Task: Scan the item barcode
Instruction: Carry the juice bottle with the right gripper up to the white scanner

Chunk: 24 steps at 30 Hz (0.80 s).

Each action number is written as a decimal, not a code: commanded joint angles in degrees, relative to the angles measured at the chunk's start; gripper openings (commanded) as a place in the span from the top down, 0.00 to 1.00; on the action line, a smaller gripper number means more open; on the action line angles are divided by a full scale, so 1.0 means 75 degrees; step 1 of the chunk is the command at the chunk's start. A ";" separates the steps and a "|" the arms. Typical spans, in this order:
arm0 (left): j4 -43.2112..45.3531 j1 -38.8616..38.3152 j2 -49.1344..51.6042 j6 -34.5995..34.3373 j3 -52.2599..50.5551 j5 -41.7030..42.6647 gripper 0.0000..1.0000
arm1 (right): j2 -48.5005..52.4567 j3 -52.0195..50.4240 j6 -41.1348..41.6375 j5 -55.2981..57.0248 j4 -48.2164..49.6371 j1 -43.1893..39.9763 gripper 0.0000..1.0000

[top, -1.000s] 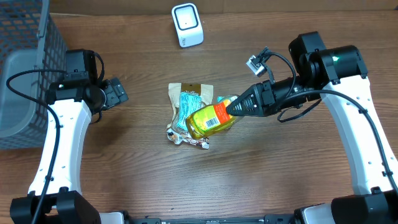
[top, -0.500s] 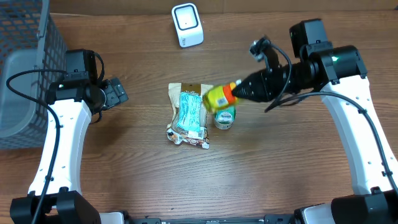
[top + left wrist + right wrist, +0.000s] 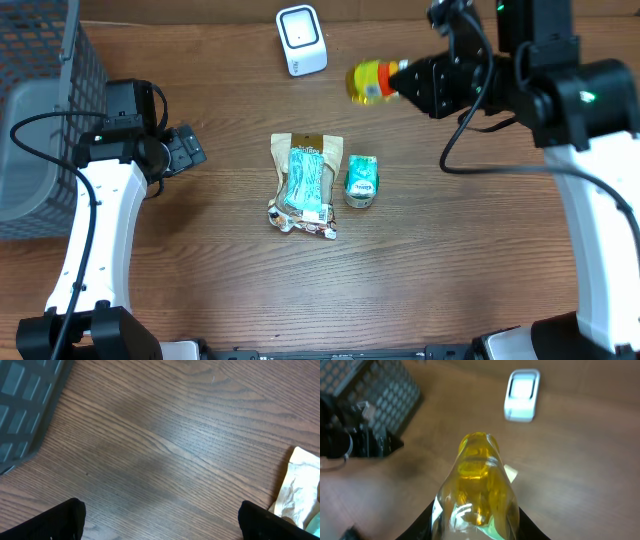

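The plastic lattice basket [image 3: 45,95] lines the table's [image 3: 450,260] left edge and the white barcode scanner [image 3: 301,40] stands near the far edge. Bare wood runs along the whole near side, to the right of the items in the middle, and between the left gripper [image 3: 192,150] and the snack pouch [image 3: 305,183]. There is one of each thing: one yellow bottle [image 3: 368,82], one pouch, one small teal-labelled tub [image 3: 361,181], one scanner and one basket. The right gripper [image 3: 402,80] is clamped on the bottle and holds it off the table just to the right of the scanner, well apart from the pouch and tub, which lie just beside each other at the centre. From the right wrist the bottle [image 3: 477,485] points towards the scanner [image 3: 522,395]. The left jaws stand wide apart, and the left wrist view shows bare wood between the fingers [image 3: 60,522]. The bottle's orange-banded label and the print on the pouch and tub are too blurred to read.
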 commanded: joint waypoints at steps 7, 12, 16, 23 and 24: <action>0.0009 -0.0020 -0.0087 0.0096 0.0070 -0.0064 0.01 | 0.0420 0.1364 -0.0874 0.1609 0.0227 0.0924 0.89; 0.0009 -0.0020 -0.0087 0.0096 0.0070 -0.0064 0.00 | 0.1172 0.1361 -0.1475 0.1848 0.0662 0.1265 0.85; 0.0012 -0.0020 -0.0085 0.0096 0.0070 -0.0064 0.00 | 0.1932 0.1358 -0.2465 0.2780 0.1035 0.1550 0.96; 0.0009 -0.0020 -0.0085 0.0096 0.0070 -0.0064 0.00 | 0.3249 0.1352 -0.3771 0.3579 0.2122 0.1868 0.96; 0.0012 -0.0020 -0.0085 0.0096 0.0070 -0.0064 0.01 | 0.3404 0.1349 -0.3896 0.3582 0.2294 0.1883 0.96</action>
